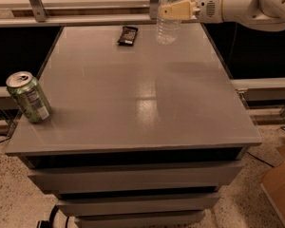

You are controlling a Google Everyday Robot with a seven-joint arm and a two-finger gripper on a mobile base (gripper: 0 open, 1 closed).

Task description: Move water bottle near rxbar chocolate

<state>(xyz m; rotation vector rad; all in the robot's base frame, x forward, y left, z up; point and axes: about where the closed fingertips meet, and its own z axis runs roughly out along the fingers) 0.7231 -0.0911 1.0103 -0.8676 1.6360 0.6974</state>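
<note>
The water bottle (pixel 169 23) is a clear plastic bottle, upright at the far edge of the grey table (pixel 137 89); its top is cut off by the upper edge of the view. My gripper (pixel 175 9) comes in from the right on a white arm and is shut on the bottle's upper body with tan fingers (pixel 180 9). The rxbar chocolate (pixel 128 35) is a small flat dark wrapper lying on the table a short way to the left of the bottle, apart from it.
A green soda can (pixel 28 97) stands upright at the table's left front edge. A white shelf with metal posts (pixel 35 1) runs behind the table. A cardboard box (pixel 281 184) sits on the floor at the right.
</note>
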